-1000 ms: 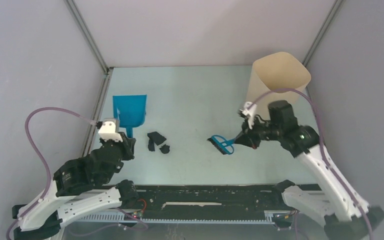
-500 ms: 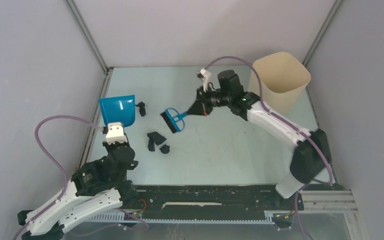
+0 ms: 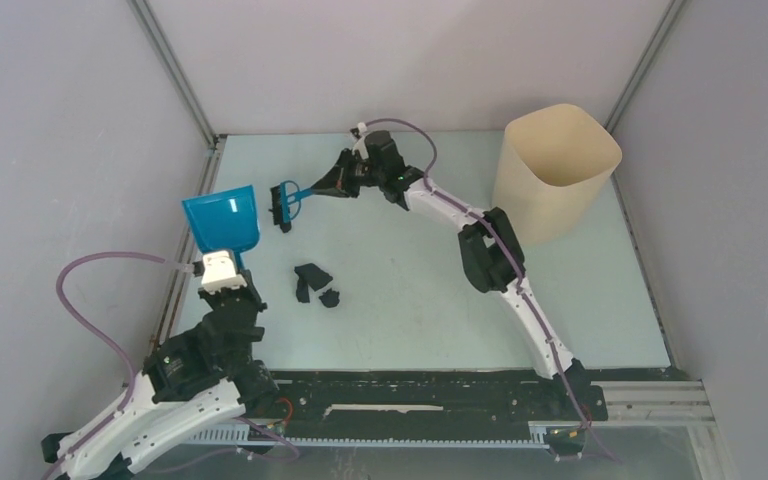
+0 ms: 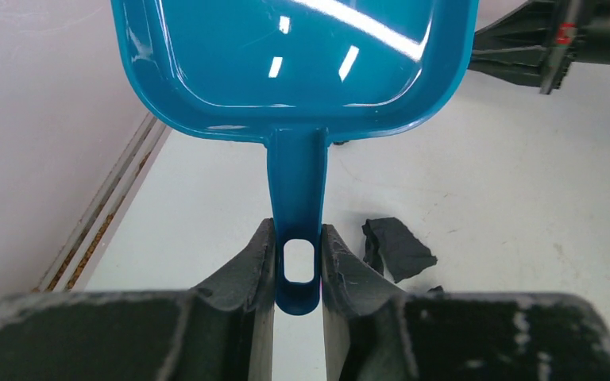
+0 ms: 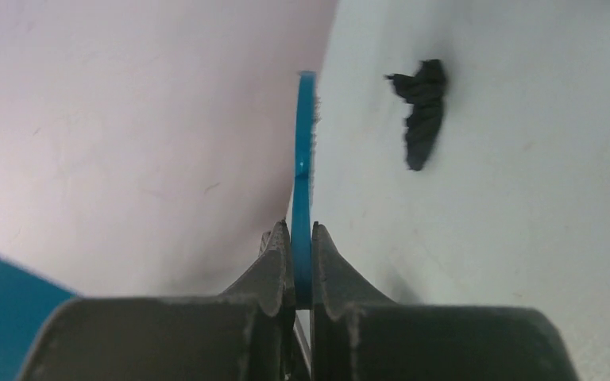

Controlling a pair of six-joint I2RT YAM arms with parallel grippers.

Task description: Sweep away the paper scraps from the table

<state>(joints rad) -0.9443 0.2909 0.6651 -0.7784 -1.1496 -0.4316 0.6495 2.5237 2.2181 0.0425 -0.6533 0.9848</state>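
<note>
- The left tool (image 4: 297,252) pinches the dustpan (image 4: 294,55) by its flat handle, and we see the dark, grainy fingers (image 4: 246,270) pressed on either side of the oval hanging hole.
- That dustpan is glossy blue plastic, a shallow scoop with rounded corners and streaks of light on its smooth face. It is held over the left side of the bench (image 3: 410,290), close to the ribbed metal rail (image 4: 99,218). Its lip does not touch the surface.
- The bench itself is flat, matte and pale mint green.
- Over on the other side, the right tool (image 5: 302,238) is clamped tight on the brush (image 3: 286,203). From the wrist we see the handle edge-on, a slim blue plastic blade squeezed between the jaws.
- From above, the right arm stretches across to the far left part of the bench. The brush's dark bristled head sits just right of the dustpan's mouth.
- The paper scraps (image 3: 313,283) we can pick out from above are at least three dark, crumpled, angular bits. Most of them lie close together on the bench, nearer the arm bases than the brush and apart from the dustpan.
- One scrap (image 4: 395,248) shows up just right of the left fingers, creased and matte with jagged edges.
- A twisted dark scrap (image 5: 422,111) lies on the bench to the right of the brush handle, not touching it.
- The bin (image 3: 558,170) is tall, beige and smooth-walled with a rounded-square mouth. It stands at the far right, well apart from the scraps.
</note>
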